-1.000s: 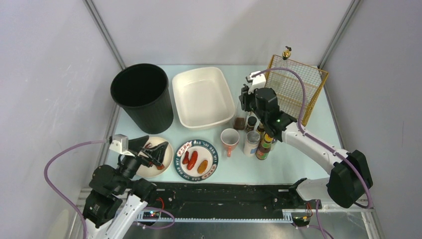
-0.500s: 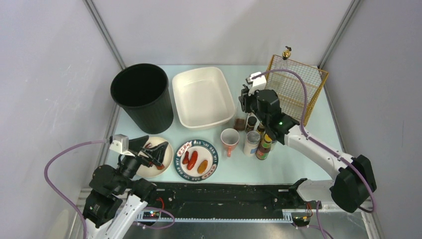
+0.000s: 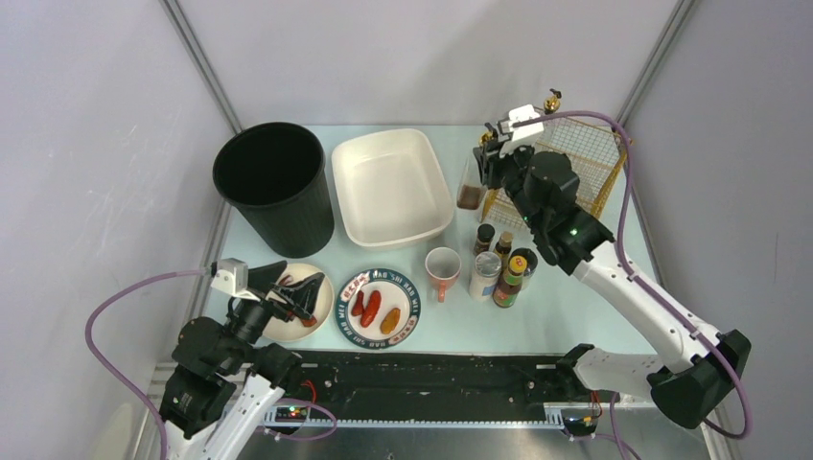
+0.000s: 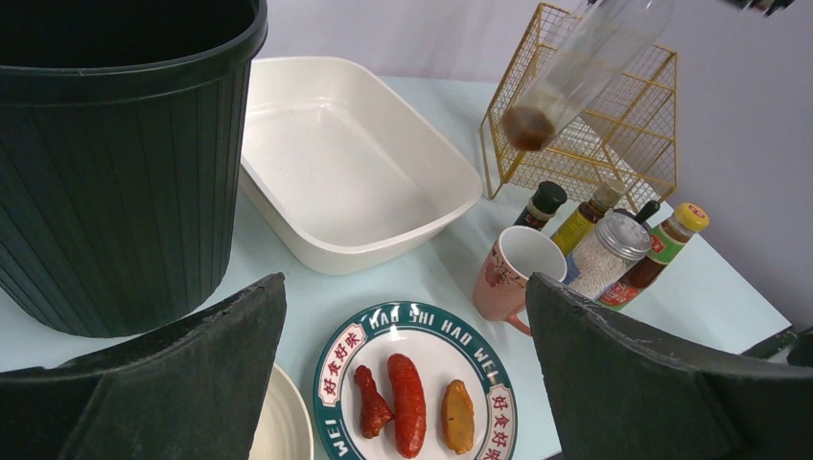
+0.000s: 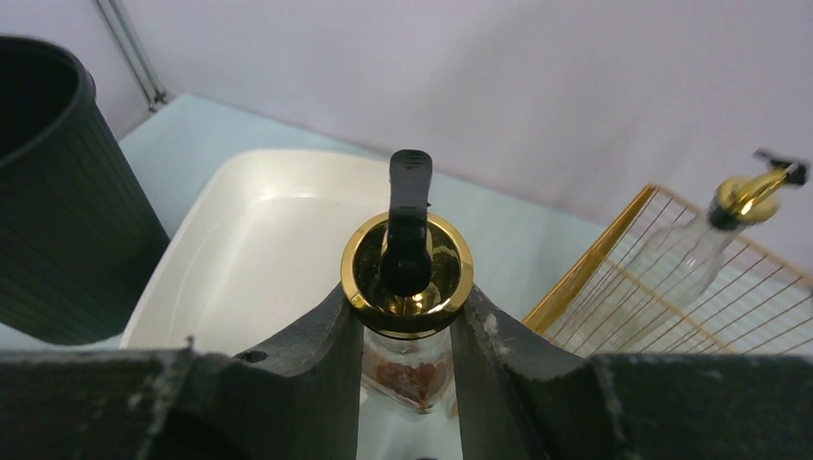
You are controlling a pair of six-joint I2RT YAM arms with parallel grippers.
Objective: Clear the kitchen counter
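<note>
One view, right wrist, shows right end effector [image 5: 407, 321] clamping the pump bottle [image 5: 407, 278] below its collar; left end effector [image 4: 405, 287] gapes.

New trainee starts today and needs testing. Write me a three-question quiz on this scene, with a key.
1. True or false: the right hand grips a pump bottle.
2. How many food pieces lie on the patterned plate?
3. Pick one: the mug A lies on its side, B stands upright, C stands upside down.

Key: 1 true; 2 three; 3 B.
</note>
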